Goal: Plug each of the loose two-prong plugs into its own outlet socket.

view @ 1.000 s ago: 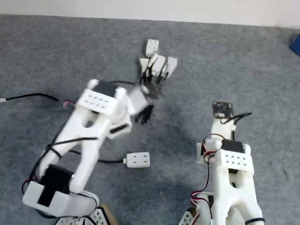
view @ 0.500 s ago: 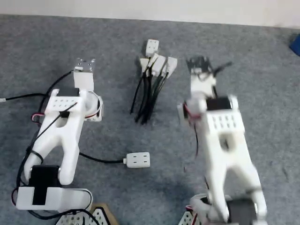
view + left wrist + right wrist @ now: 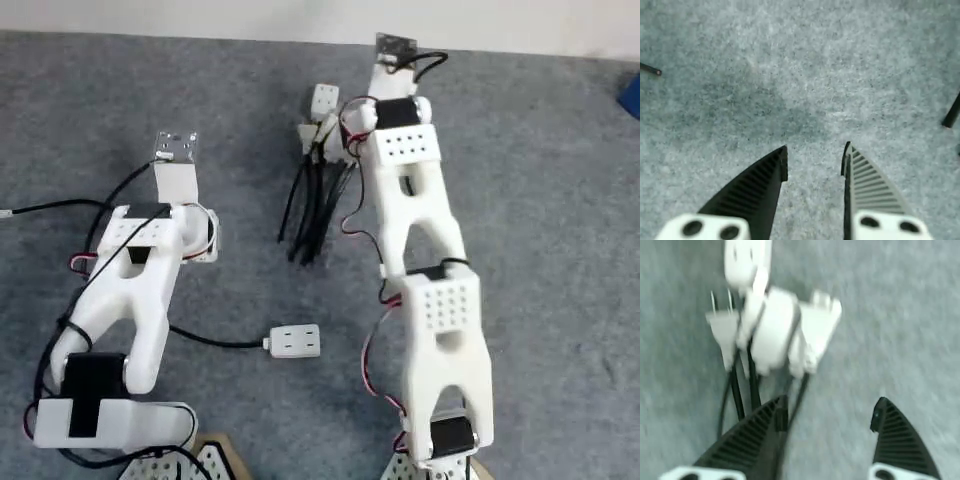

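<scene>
Hovering just short of the plugs (image 3: pixel 775 330), our right claw (image 3: pixel 831 407) is spread wide, their cords (image 3: pixel 735 390) trailing back toward it. We judge the plugs light, hard and smooth, the cords limp, so we would pinch one white body across its flat sides, not its cord. Our left claw (image 3: pixel 815 152) is spread too, over bare worktop (image 3: pixel 790 60); a socket (image 3: pixel 293 341) lies well behind both claws.

Three or so white two-prong plugs (image 3: pixel 320 132) lie bunched and unplugged at upper centre, their black cords (image 3: pixel 308 215) trailing downward. One white outlet socket (image 3: pixel 324 100) lies just above them. A second outlet socket (image 3: pixel 293 341), on its own cord, lies flat at lower centre.
</scene>
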You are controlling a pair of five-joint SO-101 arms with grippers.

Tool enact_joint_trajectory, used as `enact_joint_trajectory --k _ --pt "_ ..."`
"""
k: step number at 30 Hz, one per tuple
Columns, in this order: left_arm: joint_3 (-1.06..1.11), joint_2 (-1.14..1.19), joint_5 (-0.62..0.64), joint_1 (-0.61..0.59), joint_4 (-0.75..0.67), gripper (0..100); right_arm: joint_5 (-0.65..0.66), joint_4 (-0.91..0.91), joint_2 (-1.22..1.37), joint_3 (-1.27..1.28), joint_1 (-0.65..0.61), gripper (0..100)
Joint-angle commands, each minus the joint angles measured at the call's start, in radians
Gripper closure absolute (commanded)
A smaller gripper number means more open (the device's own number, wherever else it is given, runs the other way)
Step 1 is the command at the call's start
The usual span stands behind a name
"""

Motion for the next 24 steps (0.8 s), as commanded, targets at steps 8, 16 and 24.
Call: enact_joint_trajectory --k 8,16,24 --pt "0.005 -0.004 0.006 0.025 -0.02 81 -0.029 -0.064 0.377 -0.584 -0.01 72.8" --pt "0.007 -0.004 0.006 0.024 -0.02 81 -0.026 -0.05 0.397 -0.584 0.004 85.2" --pt "0.007 -0.004 0.006 0.027 -0.02 81 -0.026 -0.022 0.398 -0.584 0.051 99.0"
